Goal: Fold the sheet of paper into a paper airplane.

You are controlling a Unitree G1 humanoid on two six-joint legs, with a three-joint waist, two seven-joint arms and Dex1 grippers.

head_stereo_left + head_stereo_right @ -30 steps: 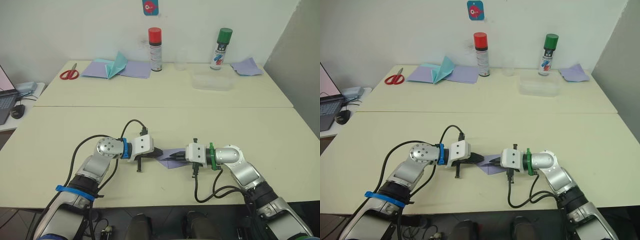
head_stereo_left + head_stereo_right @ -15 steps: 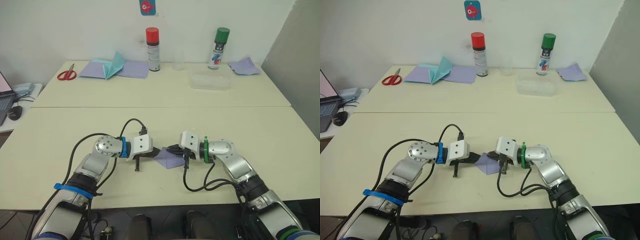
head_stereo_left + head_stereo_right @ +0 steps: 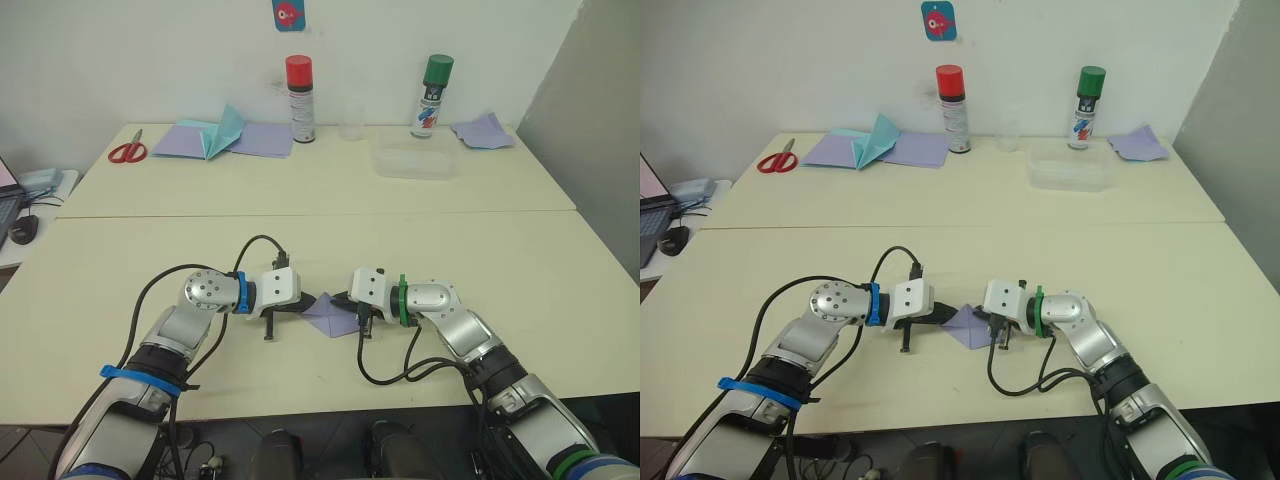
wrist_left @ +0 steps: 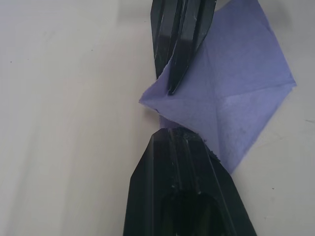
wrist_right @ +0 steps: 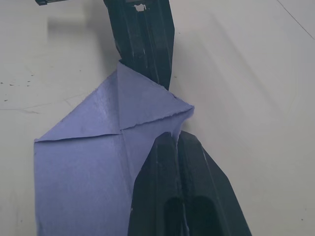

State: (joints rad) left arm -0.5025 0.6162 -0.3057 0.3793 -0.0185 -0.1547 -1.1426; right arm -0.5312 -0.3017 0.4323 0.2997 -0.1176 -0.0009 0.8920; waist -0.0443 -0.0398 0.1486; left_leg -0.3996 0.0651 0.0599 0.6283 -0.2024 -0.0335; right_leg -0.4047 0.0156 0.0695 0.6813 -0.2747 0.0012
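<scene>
lying flat, the thin creased lavender sheet of paper (image 5: 93,162) looks light and floppy, so a folded corner is best to hold; the left gripper (image 3: 308,304) and the right gripper (image 3: 338,300), fingers together, press its edges.

The sheet of paper (image 3: 328,313) lies on the near table (image 3: 520,270), between the left hand (image 3: 306,303) and the right hand (image 3: 338,300), which meet over it. On the far table, scissors (image 3: 126,151) lie leftmost, two spray cans (image 3: 298,85) stand behind, and what seems a tray (image 3: 415,160) sits in front of the green one.
</scene>
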